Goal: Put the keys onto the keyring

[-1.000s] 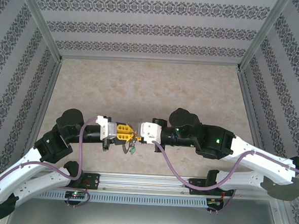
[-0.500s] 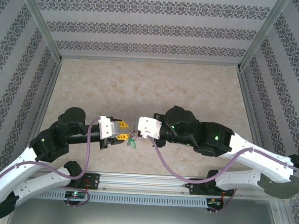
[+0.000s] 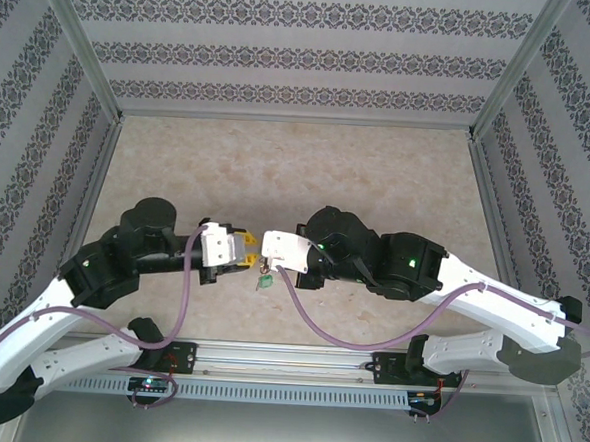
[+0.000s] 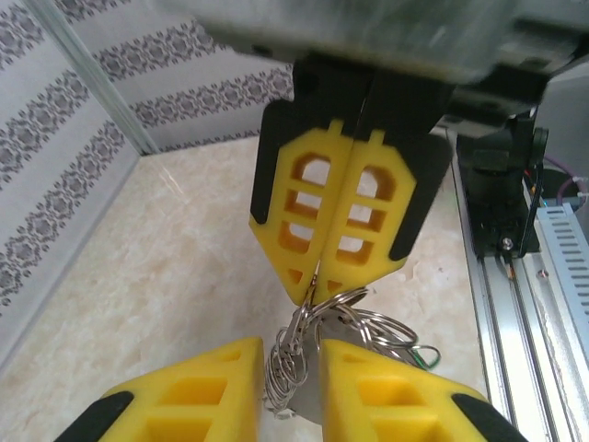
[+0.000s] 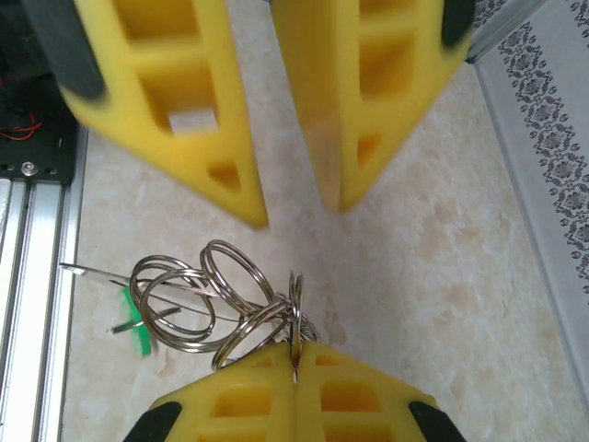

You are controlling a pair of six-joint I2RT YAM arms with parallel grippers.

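Observation:
The keyring [image 5: 207, 295] is a bunch of small metal rings with a green tag [image 5: 138, 327], hanging in the air between both grippers above the table's near middle [image 3: 264, 280]. My right gripper [image 5: 294, 354] is shut on one ring at the bunch's edge; it also shows from the front in the left wrist view [image 4: 313, 290]. My left gripper [image 4: 290, 348] faces it tip to tip, jaws a finger-width apart. The rings [image 4: 368, 322] and a flat grey piece lie just past its tips. From the right wrist the gap between the left fingers [image 5: 235, 184] is empty. The keys are hidden.
An aluminium rail [image 3: 296, 366] with wiring runs along the near edge under the arms. Patterned walls [image 3: 305, 56] and metal posts close in the beige marbled table [image 3: 298, 171] on three sides. A purple cable [image 3: 309, 317] sags below the right wrist.
Both wrists have shifted slightly away from the near edge. The bunch with the green tag still hangs between them.

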